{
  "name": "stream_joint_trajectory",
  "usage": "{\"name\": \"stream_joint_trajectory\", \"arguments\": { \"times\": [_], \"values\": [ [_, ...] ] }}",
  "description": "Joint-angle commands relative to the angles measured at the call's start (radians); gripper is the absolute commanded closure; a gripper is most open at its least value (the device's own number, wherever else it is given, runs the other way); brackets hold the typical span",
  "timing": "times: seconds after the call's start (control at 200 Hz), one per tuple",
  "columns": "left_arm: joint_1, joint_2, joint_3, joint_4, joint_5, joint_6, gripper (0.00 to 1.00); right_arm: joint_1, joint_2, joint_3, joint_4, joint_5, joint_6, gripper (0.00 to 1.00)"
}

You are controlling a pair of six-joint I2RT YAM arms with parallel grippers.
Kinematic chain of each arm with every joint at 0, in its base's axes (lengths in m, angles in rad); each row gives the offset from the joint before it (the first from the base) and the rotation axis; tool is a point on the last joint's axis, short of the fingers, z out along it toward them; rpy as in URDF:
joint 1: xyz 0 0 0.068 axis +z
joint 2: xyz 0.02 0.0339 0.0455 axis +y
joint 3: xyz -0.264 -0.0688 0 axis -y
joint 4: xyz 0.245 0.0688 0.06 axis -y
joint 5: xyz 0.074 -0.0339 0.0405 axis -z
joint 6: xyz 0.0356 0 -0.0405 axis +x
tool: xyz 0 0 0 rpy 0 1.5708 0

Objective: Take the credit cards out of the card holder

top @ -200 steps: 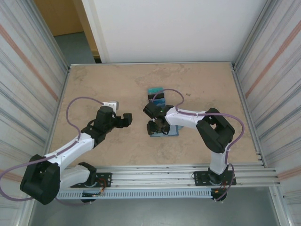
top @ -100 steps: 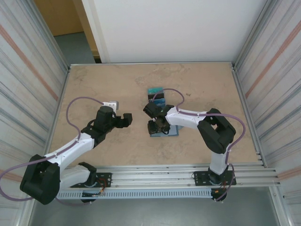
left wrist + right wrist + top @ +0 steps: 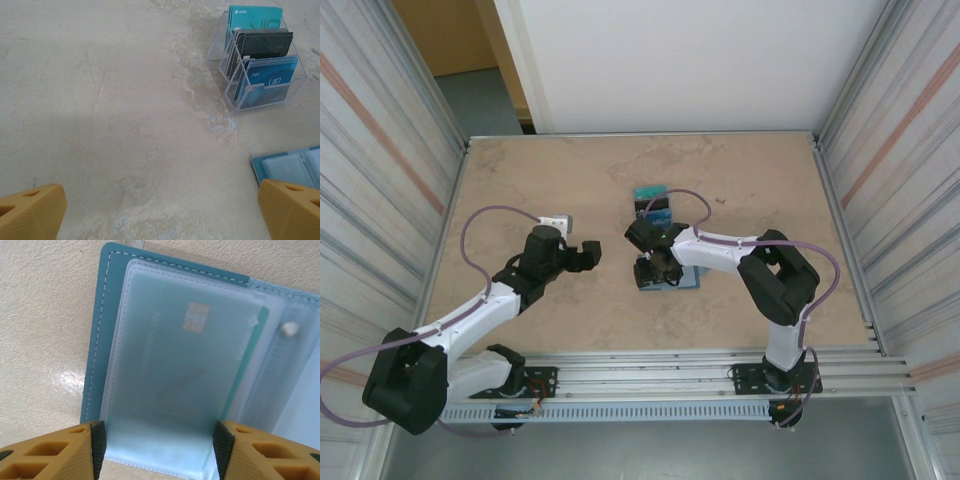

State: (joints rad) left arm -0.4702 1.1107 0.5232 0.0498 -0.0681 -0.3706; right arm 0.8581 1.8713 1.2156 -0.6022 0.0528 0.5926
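The card holder point(image 3: 688, 278) lies open on the table, teal border point(image 3: 100, 340) up, its clear sleeves showing. One teal credit card point(image 3: 190, 365) with a gold chip sits inside the top sleeve. My right gripper point(image 3: 655, 270) points down over the holder's left panel. It point(image 3: 157, 440) is open, with one pad at each long edge of that sleeve. My left gripper point(image 3: 592, 255) hovers wide open to the left of the holder, nothing between its fingertips point(image 3: 35, 210). The holder's corner point(image 3: 290, 167) shows beside its right finger.
A clear plastic rack point(image 3: 653, 200) stands just behind the holder with teal, black and blue credit cards point(image 3: 260, 60) upright in its slots. Aluminium walls fence the table left and right. Bare tabletop point(image 3: 125, 100) stretches to the left of the rack and under my left gripper.
The right gripper's jaws have shifted slightly in width around the sleeve. Neither arm, the holder nor the rack has visibly moved.
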Motion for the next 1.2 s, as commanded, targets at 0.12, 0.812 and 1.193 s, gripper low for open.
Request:
{"name": "stream_joint_trajectory", "arguments": {
  "times": [0.12, 0.812, 1.193],
  "values": [
    [0.004, -0.005, 0.027, -0.012, 0.006, 0.008, 0.01, 0.009, 0.041, 0.016, -0.044, 0.003, -0.016, 0.38],
    [-0.008, -0.007, 0.075, -0.052, 0.002, 0.038, 0.01, -0.019, -0.022, 0.034, -0.075, 0.071, -0.019, 0.72],
    [-0.049, -0.006, 0.114, -0.079, -0.055, 0.062, 0.01, -0.045, -0.1, 0.005, -0.129, 0.192, 0.016, 0.63]
  ]
}}
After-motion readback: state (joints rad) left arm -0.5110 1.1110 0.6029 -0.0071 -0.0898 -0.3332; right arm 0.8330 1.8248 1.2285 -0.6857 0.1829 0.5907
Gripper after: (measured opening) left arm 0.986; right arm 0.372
